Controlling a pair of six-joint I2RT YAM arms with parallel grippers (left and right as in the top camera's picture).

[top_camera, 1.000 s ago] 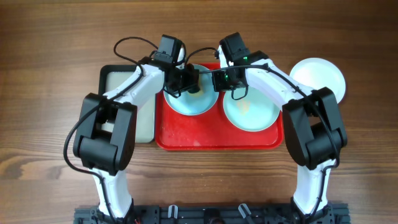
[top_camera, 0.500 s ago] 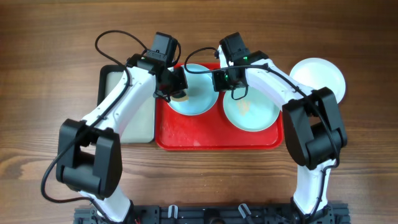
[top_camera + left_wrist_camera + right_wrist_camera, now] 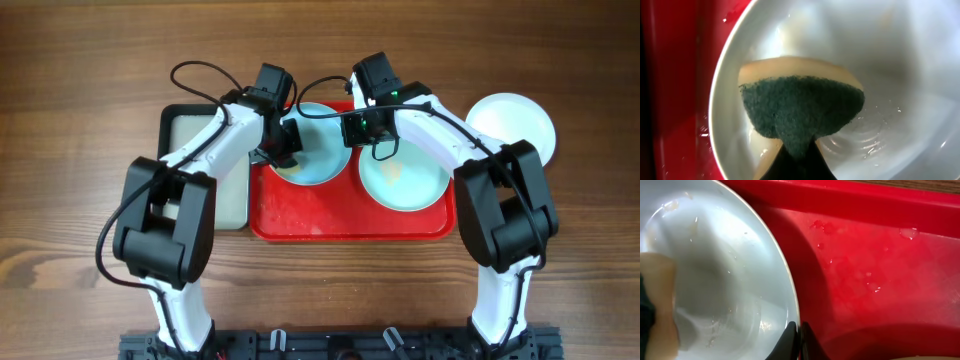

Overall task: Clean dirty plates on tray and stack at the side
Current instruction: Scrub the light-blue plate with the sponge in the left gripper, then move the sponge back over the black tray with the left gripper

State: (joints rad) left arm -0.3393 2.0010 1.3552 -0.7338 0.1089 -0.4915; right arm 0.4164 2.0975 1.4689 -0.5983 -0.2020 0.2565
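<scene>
Ideally, the left gripper (image 3: 287, 142), clamped on the green-and-yellow scouring sponge (image 3: 800, 107), should press flat and sweep circles across the pale aqua round plate (image 3: 322, 160) lying on the red rectangular plastic tray (image 3: 300, 222), while the right gripper (image 3: 798, 332), pinched onto its rim, steadies it.

Left tool (image 3: 286, 142) and its sponge (image 3: 800, 112) cover only the left part of the left aqua plate (image 3: 322, 165); right tool (image 3: 346, 128), pinching that rim, blocks the gap to the right aqua plate (image 3: 402, 185). The front strip of the red tray (image 3: 340, 222) is bare. Desk (image 3: 330, 285) in front lies free.
</scene>
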